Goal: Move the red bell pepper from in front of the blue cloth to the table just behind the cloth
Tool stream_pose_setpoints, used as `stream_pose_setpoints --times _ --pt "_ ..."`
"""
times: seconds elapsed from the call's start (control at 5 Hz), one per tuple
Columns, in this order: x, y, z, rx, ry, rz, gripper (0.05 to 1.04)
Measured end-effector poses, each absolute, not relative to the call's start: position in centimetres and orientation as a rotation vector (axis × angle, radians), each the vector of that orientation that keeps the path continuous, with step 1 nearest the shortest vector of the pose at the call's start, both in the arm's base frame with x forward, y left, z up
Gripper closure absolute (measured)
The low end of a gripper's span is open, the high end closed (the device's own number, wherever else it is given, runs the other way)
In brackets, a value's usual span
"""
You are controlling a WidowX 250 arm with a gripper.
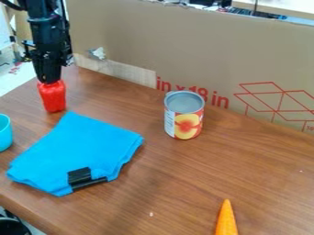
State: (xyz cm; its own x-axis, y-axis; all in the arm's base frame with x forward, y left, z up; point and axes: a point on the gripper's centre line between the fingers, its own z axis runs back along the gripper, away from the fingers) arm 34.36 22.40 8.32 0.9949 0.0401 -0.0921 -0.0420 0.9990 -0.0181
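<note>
Your gripper (50,82): one, black, upright past the far corner of the blue cloth (73,149), at the top of a red object (53,98), perhaps a toy pepper; whether it grips this or stands wide or narrow, you cannot tell.
Red object: one, upright on the brown table (165,188), just beyond the cloth.
Cloth: one, folded, black patch (79,176) on its near edge.
Also for your list: a can (184,114), upright, right of the cloth; an orange cone-shaped piece (226,221), nearer you and right of the cloth; a turquoise cup (4,133), left of it.
</note>
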Motion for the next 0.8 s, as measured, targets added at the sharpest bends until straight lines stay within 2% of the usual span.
stream_pose_setpoints --times 0.2,0.4,0.6,0.8 --pt "34.8 21.7 9.1 -0.06 0.046 0.052 0.435" --pt "34.5 21.5 13.6 -0.014 -0.035 0.061 0.144" --pt "30.7 19.4 15.9 0.006 0.012 0.094 0.072" --pt "27.8 14.4 17.7 -0.024 0.019 0.019 0.077"
